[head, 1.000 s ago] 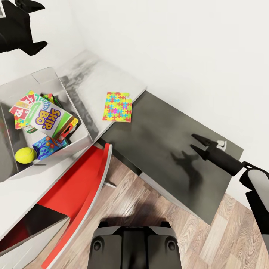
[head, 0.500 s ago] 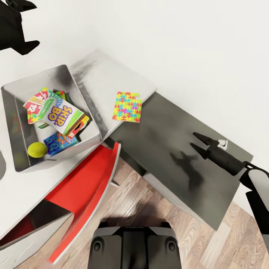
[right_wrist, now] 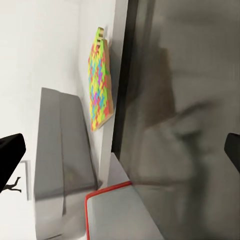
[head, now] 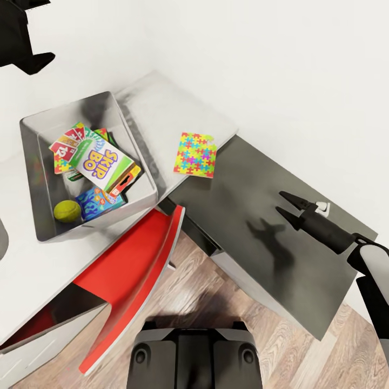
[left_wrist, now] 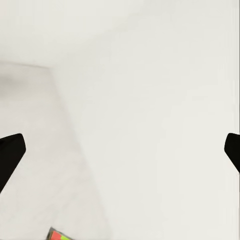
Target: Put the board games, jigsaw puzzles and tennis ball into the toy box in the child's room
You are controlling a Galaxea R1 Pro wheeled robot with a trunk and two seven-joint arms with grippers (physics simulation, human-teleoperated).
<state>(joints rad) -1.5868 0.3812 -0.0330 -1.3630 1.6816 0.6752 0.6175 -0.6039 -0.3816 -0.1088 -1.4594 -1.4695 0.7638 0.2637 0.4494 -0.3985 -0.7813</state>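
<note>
Toy box (head: 38, 178) on bench (head: 162, 108): holds Skip-Bo box (head: 100, 162), blue game box (head: 100, 201), tennis ball (head: 67, 210) | jigsaw puzzle (head: 196, 155) outside on bench, left to load | right end effector (head: 288, 207) spread, empty | left end effector: spread, empty

Right arm: reaches in over the dark worktop's right end, forearm slanting up from the lower right.
Right tool (head: 286, 205): two black fingers spread apart, nothing between them.
Left tool (head: 21, 51): raised high at upper left, partly cropped; finger spacing unclear there, but its wrist view shows the fingertips wide apart.
</note>
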